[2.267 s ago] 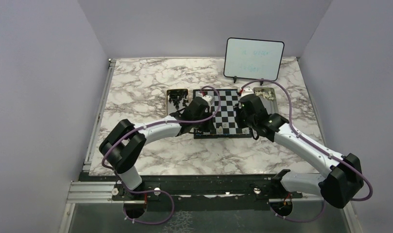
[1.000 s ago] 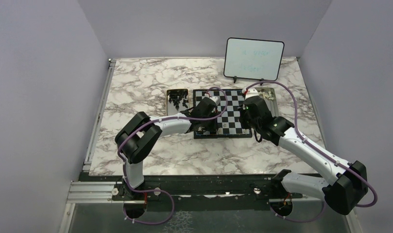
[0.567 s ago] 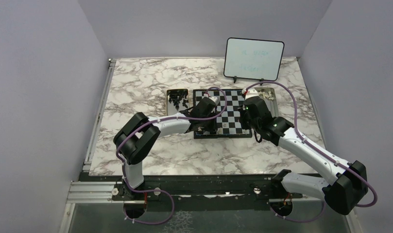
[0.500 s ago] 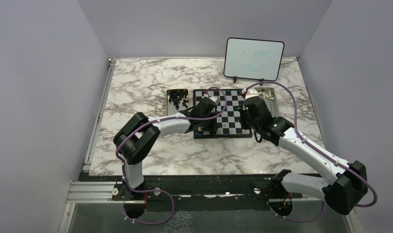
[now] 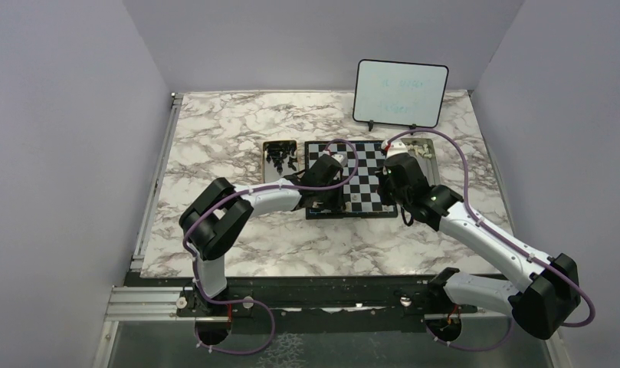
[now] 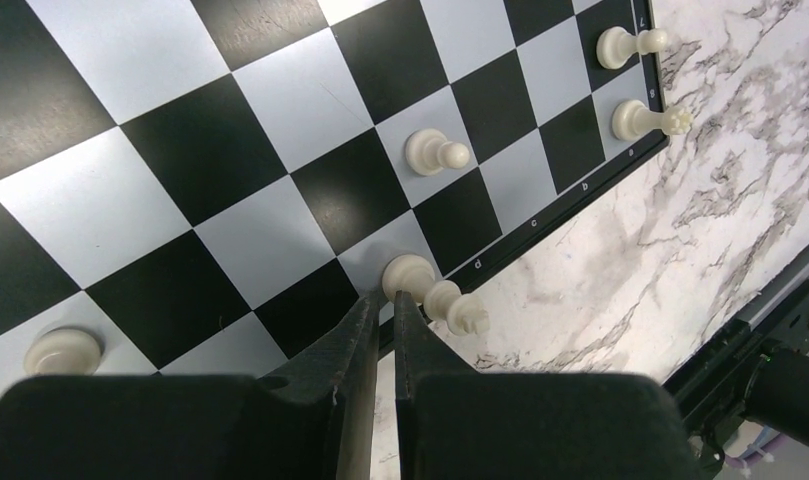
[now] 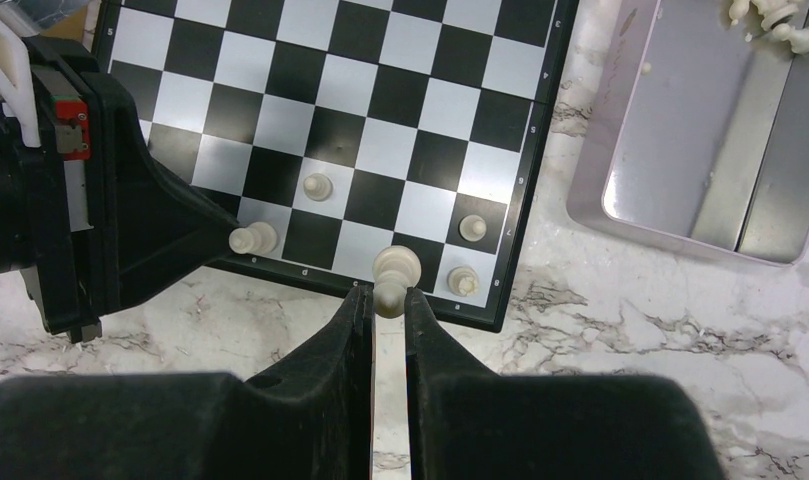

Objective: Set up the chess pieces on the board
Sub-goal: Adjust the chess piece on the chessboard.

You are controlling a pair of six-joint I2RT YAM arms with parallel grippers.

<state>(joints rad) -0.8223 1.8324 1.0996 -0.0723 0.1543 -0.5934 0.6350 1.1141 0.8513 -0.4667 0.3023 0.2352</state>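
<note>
The board (image 5: 364, 165) lies mid-table with a few cream chess pieces near its front edge. My left gripper (image 6: 385, 297) is shut to a thin slit with nothing in it. Its tips rest beside the base of a tall cream piece (image 6: 435, 295) standing on the front-row square next to the one marked d. That piece (image 7: 252, 238) also shows at the left gripper's tip in the right wrist view. My right gripper (image 7: 386, 296) is shut on another cream piece (image 7: 393, 272), held well above the board. Pawns (image 7: 319, 186) (image 6: 437, 153) stand one row in. In the top view the grippers (image 5: 339, 204) (image 5: 382, 198) sit over the front rows.
A metal tray (image 5: 280, 156) of black pieces sits left of the board. A tray (image 7: 680, 150) at the right holds cream pieces (image 7: 770, 15) in its far corner. A whiteboard (image 5: 401, 92) stands upright behind. Two more cream pieces (image 7: 471, 227) (image 7: 464, 280) occupy the board's right front corner.
Since the earliest frame the left arm's elbow has swung in toward the board and its gripper moved right along the front row. Over the last second both arms have barely moved.
</note>
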